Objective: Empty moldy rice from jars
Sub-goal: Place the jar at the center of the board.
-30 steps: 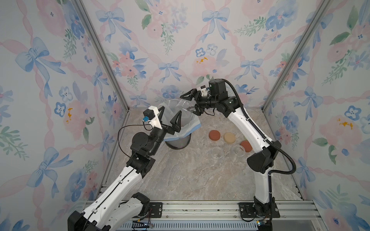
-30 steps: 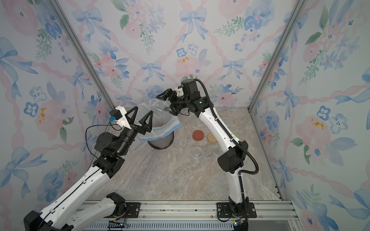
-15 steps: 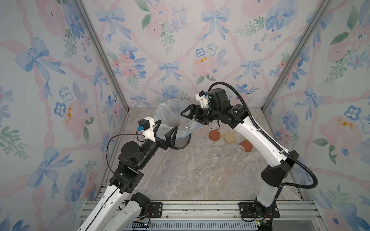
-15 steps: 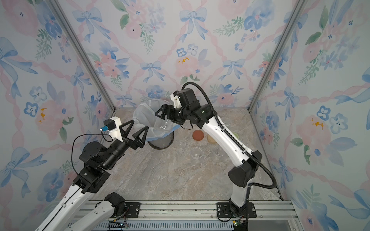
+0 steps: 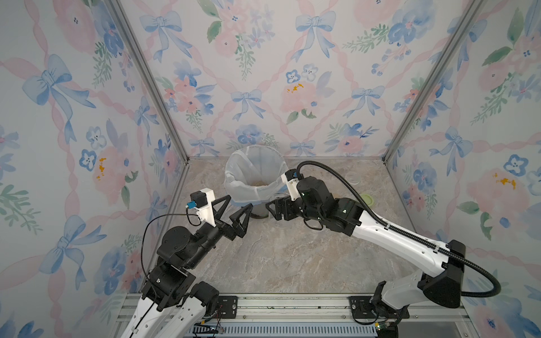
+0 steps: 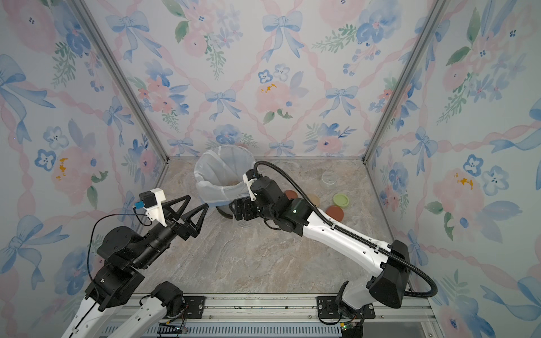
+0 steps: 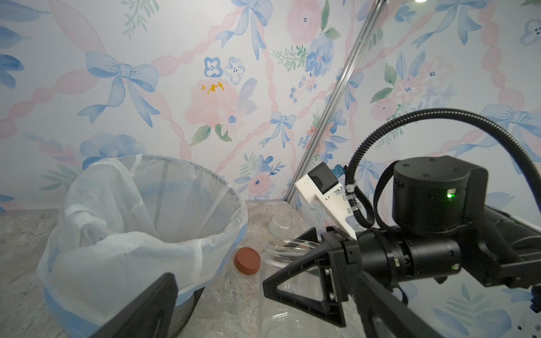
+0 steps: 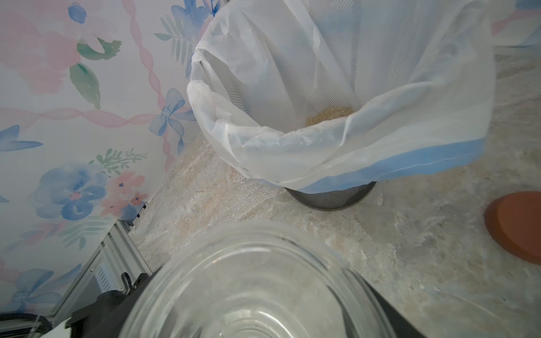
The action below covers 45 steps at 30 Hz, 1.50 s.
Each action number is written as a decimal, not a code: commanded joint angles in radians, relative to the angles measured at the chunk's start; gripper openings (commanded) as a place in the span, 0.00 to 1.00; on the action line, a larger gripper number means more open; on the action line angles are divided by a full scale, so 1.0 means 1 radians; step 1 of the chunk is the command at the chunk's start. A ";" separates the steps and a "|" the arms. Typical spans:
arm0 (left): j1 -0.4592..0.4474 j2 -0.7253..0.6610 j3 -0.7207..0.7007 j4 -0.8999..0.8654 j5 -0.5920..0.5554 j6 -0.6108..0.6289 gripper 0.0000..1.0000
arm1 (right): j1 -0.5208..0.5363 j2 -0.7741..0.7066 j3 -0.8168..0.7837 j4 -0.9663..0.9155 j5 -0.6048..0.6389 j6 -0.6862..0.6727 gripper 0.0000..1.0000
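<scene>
While your right claw point(image 7: 289, 259) grips an empty glass jar point(image 8: 248, 292) just beside the bin point(image 8: 330, 199), your left claw point(image 5: 238, 202) hangs wide open, empty; the moldy rice point(image 8: 328, 115) lies inside the bin.

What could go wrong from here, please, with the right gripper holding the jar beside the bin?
1. The right gripper grips the glass jar upright, low over the table; I cannot tell if it is seated, so an early release might tip it.
2. The jar sits close to the bin; withdrawing carelessly could snag its liner and spill the rice.
</scene>
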 commanded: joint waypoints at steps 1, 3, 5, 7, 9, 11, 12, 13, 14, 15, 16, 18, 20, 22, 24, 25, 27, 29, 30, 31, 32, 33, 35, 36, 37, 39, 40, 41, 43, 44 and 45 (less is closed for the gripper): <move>-0.001 -0.013 -0.032 -0.091 0.017 -0.050 0.98 | 0.042 -0.041 -0.069 0.172 0.108 -0.071 0.00; 0.000 -0.020 -0.037 -0.118 0.017 -0.063 0.98 | 0.055 -0.034 -0.113 0.214 0.123 -0.078 0.00; 0.000 -0.034 -0.044 -0.136 0.020 -0.075 0.98 | 0.060 -0.019 -0.157 0.268 0.123 -0.085 0.00; -0.001 -0.050 -0.053 -0.147 0.013 -0.090 0.98 | 0.060 -0.003 -0.220 0.344 0.122 -0.087 0.00; -0.001 -0.069 -0.063 -0.153 0.006 -0.104 0.98 | 0.060 0.013 -0.291 0.454 0.124 -0.097 0.00; 0.000 -0.085 -0.067 -0.158 -0.002 -0.117 0.98 | 0.061 0.041 -0.364 0.576 0.131 -0.109 0.00; -0.001 -0.091 -0.071 -0.161 -0.005 -0.120 0.98 | 0.061 0.059 -0.386 0.627 0.131 -0.113 0.00; -0.002 -0.096 -0.073 -0.165 -0.008 -0.125 0.98 | 0.061 0.082 -0.407 0.677 0.134 -0.117 0.00; -0.001 -0.100 -0.075 -0.168 -0.012 -0.128 0.98 | 0.061 0.109 -0.423 0.719 0.135 -0.123 0.00; -0.001 -0.104 -0.076 -0.170 -0.016 -0.131 0.98 | 0.061 0.132 -0.432 0.762 0.135 -0.131 0.00; 0.000 -0.105 -0.076 -0.172 -0.020 -0.134 0.98 | 0.061 0.162 -0.441 0.812 0.135 -0.141 0.00; -0.001 -0.105 -0.075 -0.174 -0.025 -0.139 0.98 | 0.061 0.221 -0.445 0.879 0.141 -0.163 0.00; -0.001 -0.101 -0.073 -0.175 -0.029 -0.142 0.98 | 0.061 0.283 -0.441 0.950 0.159 -0.189 0.00; -0.001 -0.096 -0.072 -0.176 -0.027 -0.143 0.98 | 0.061 0.335 -0.438 1.014 0.172 -0.212 0.00; 0.000 -0.090 -0.068 -0.178 -0.023 -0.142 0.98 | 0.061 0.383 -0.428 1.063 0.194 -0.236 0.00; -0.001 -0.086 -0.065 -0.180 -0.019 -0.142 0.98 | 0.060 0.404 -0.422 1.086 0.205 -0.246 0.00; -0.001 -0.081 -0.063 -0.181 -0.011 -0.139 0.98 | 0.060 0.442 -0.413 1.119 0.227 -0.267 0.00; 0.000 -0.076 -0.059 -0.184 -0.008 -0.133 0.98 | 0.060 0.473 -0.417 1.165 0.239 -0.297 0.00; -0.001 -0.072 -0.058 -0.185 -0.006 -0.131 0.98 | 0.058 0.485 -0.422 1.196 0.239 -0.312 0.00; -0.001 -0.068 -0.056 -0.185 -0.004 -0.128 0.98 | 0.056 0.500 -0.424 1.219 0.239 -0.325 0.00; -0.001 -0.062 -0.054 -0.185 -0.002 -0.126 0.98 | 0.052 0.511 -0.419 1.223 0.242 -0.329 0.01; 0.000 -0.055 -0.053 -0.185 0.002 -0.124 0.98 | 0.049 0.517 -0.416 1.223 0.240 -0.326 0.06; -0.001 -0.042 -0.049 -0.186 0.010 -0.116 0.98 | 0.038 0.522 -0.420 1.225 0.228 -0.318 0.33; -0.001 -0.037 -0.047 -0.186 0.012 -0.111 0.98 | 0.036 0.521 -0.428 1.238 0.220 -0.318 0.50; -0.001 -0.033 -0.045 -0.185 0.013 -0.107 0.98 | 0.035 0.517 -0.440 1.256 0.214 -0.322 0.66; -0.001 -0.030 -0.045 -0.186 0.009 -0.101 0.98 | 0.035 0.505 -0.455 1.269 0.214 -0.327 0.98; -0.001 -0.031 -0.047 -0.186 0.005 -0.097 0.98 | 0.039 0.494 -0.461 1.259 0.226 -0.334 0.97; -0.001 -0.032 -0.048 -0.186 0.002 -0.095 0.98 | 0.046 0.479 -0.467 1.250 0.253 -0.345 0.97; -0.001 -0.036 -0.051 -0.185 -0.005 -0.092 0.98 | 0.060 0.452 -0.485 1.248 0.296 -0.367 0.97; 0.000 -0.038 -0.053 -0.185 -0.010 -0.089 0.98 | 0.063 0.438 -0.488 1.237 0.297 -0.376 0.97; 0.000 -0.041 -0.055 -0.184 -0.014 -0.089 0.98 | 0.063 0.428 -0.487 1.218 0.298 -0.379 0.97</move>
